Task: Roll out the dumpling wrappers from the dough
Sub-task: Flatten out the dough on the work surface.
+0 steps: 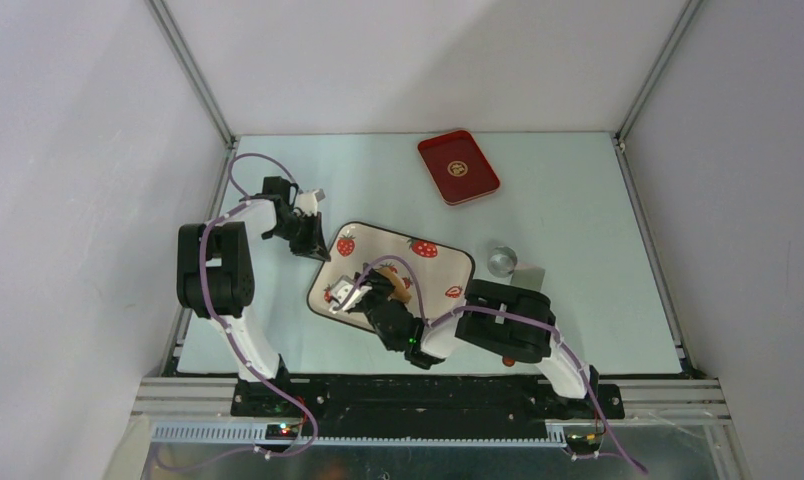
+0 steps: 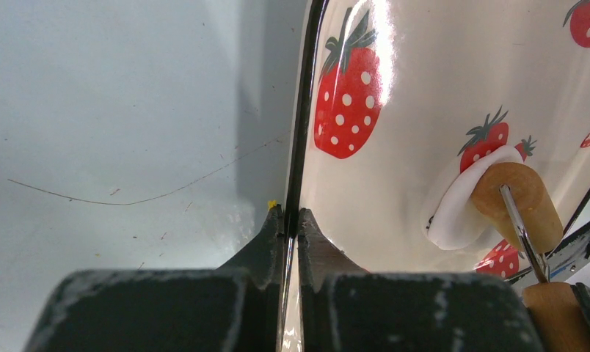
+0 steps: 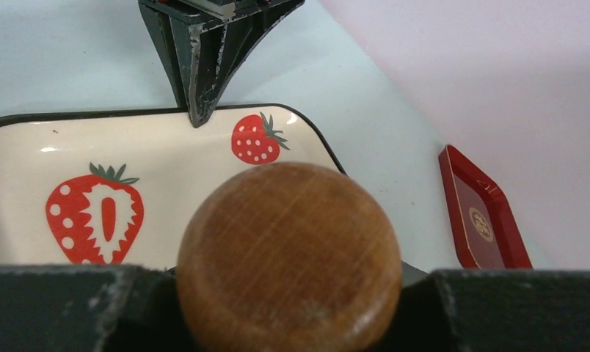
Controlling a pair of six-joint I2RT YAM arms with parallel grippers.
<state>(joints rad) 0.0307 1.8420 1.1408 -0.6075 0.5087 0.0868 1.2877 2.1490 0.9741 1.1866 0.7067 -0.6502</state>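
One flattened dough wrapper lies under the wooden rolling pin, approx 8 o'clock on the strawberry tray. R gripper clamps the pin's handle (jaws spread round it). L gripper is pinched on the tray rim at 10 o'clock, w/ red tray at 1 o'clock.

Pale green table has a strawberry tray in the middle, a red tray toward the back, and a silvery cup just right of the strawberry one.
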